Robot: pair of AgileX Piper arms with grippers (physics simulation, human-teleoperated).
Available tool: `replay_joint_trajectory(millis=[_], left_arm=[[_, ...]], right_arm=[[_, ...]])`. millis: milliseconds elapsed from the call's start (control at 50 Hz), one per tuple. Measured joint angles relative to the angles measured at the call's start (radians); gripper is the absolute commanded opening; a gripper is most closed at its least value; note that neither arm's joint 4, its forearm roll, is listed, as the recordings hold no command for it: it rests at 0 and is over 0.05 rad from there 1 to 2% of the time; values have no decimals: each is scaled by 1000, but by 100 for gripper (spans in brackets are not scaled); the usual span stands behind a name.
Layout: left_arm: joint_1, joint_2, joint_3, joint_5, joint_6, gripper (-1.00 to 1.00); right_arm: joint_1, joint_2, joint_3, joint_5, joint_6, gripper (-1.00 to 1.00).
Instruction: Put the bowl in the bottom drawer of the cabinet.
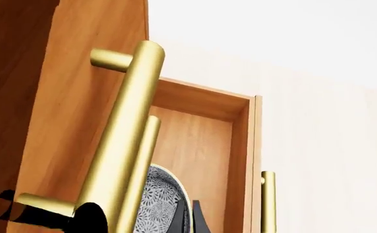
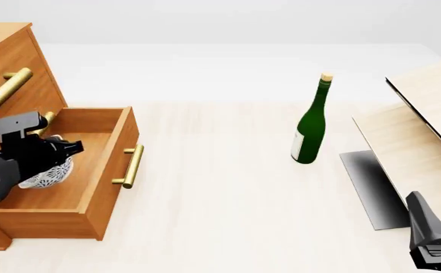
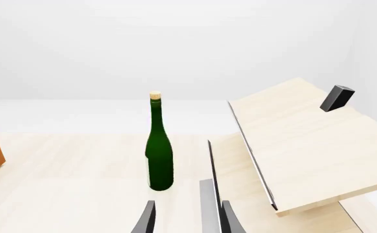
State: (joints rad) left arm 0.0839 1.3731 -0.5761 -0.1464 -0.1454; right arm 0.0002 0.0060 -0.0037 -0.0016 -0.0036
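The bowl [image 2: 48,173] sat tilted inside the open bottom drawer [image 2: 91,196] of the cabinet [image 2: 4,62], gripped at its rim by the left gripper [image 2: 57,152]. The right gripper [image 3: 185,218] (well apart, near the green bottle [image 2: 310,126]) was open and empty.

The cabinet [image 2: 8,51] and its bottom drawer [image 2: 107,165] are orange-brown wood with brass-gold bar handles [image 2: 129,166]. The bowl [image 2: 50,173] is white with a fine grey-blue speckled pattern. The bottle [image 2: 311,122] is dark green with a pale label and tan cork. The desk [image 2: 228,216] is pale cream wood grain. The panels [image 2: 425,131] are light wood.
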Motion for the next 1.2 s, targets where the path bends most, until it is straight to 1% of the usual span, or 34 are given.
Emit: replay_joint_trajectory(millis=[40, 60, 180, 240, 620, 680, 800, 1200], left_arm=[[-1, 5, 4, -9, -3, -100], [-1, 7, 6, -13, -4, 100], [-8, 9, 14, -34, -25, 100], [-11, 1, 10, -20, -32, 100], [-7, -26, 8, -1, -48, 100], [-9, -23, 12, -15, -52, 100], [-24, -12, 16, -36, -56, 100], [-94, -80, -22, -2, -57, 100]], right_arm=[[0, 0, 0, 0, 0, 100], [0, 0, 0, 0, 0, 100], [0, 0, 0, 0, 0, 100], [0, 0, 0, 0, 0, 100], [0, 0, 0, 0, 0, 100], [0, 0, 0, 0, 0, 100], [0, 0, 0, 0, 0, 100], [0, 0, 0, 0, 0, 100]])
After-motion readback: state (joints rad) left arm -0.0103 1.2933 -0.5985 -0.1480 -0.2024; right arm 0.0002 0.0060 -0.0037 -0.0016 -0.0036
